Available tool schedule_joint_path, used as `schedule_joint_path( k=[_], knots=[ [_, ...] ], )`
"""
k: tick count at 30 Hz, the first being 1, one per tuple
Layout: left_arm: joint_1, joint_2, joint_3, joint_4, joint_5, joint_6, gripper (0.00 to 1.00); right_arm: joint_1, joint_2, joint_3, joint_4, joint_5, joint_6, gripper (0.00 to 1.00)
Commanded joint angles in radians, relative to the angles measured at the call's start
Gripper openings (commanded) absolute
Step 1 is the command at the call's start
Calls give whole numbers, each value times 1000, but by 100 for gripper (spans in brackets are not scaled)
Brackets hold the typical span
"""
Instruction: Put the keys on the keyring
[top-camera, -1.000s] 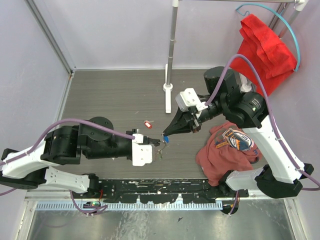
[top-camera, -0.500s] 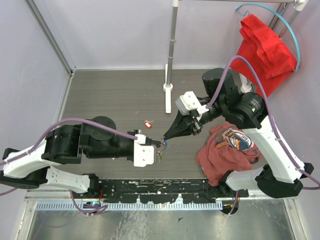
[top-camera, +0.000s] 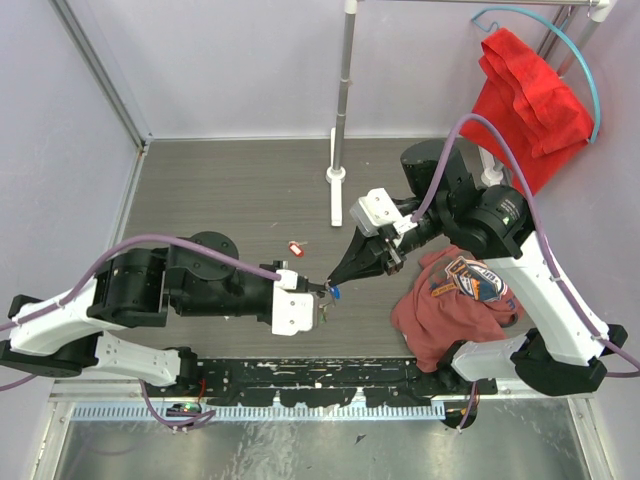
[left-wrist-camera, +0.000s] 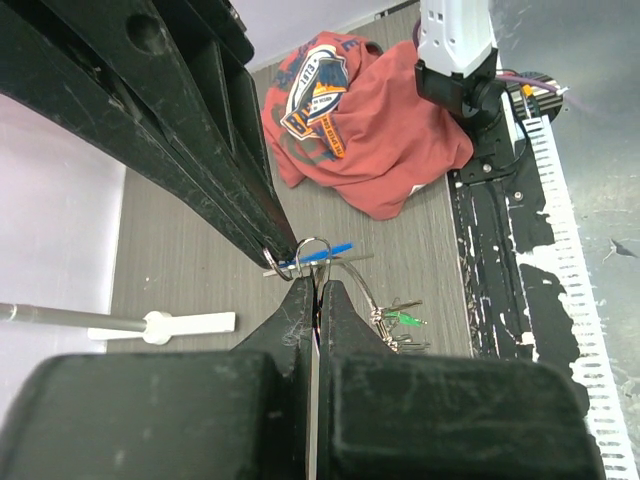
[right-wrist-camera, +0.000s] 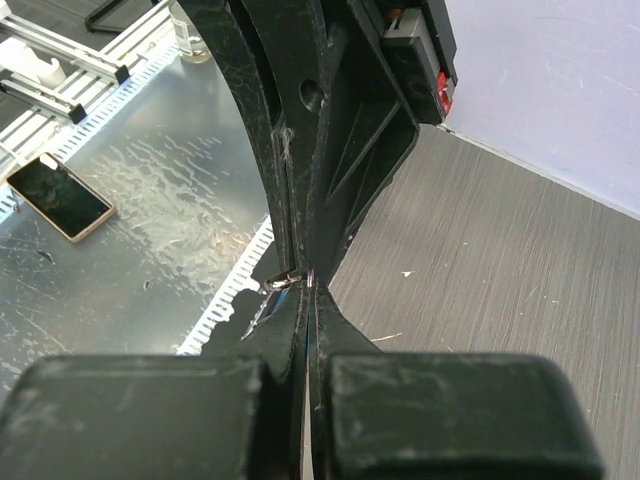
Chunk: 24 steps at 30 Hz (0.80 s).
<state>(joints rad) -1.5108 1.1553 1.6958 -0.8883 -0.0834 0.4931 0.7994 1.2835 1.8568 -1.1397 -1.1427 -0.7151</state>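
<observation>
Step in hand, as judged: threading a key onto the keyring (left-wrist-camera: 312, 243). The left jaws are pinched fully shut on the wire loop, which stands just ahead of their tips with strung keys (left-wrist-camera: 400, 319), one green-tagged, hanging beside them; the right jaws are pressed shut on the blue key (left-wrist-camera: 328, 251), held across the loop, tips almost meeting the left jaws. Next move, likely: fine alignment of the key's eye with the wire's free end, then a slide along it; whether the eye is on cannot be told. Surroundings: grey wood-grain counter (top-camera: 230, 190), red key (top-camera: 294, 247) lying well apart from both jaws, red shirt (top-camera: 455, 290) behind the right jaws, pale walls (top-camera: 250, 70).
</observation>
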Motion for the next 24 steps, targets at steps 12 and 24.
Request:
schedule_joint_path(
  k=[12,24],
  knots=[
    [-2,18,71,-13,54,2,0,23,12,23,-45,-50,-34,0],
    [-1,41,96,-39,74,15,0,38,19,23,-87,-50,-54,1]
  ],
)
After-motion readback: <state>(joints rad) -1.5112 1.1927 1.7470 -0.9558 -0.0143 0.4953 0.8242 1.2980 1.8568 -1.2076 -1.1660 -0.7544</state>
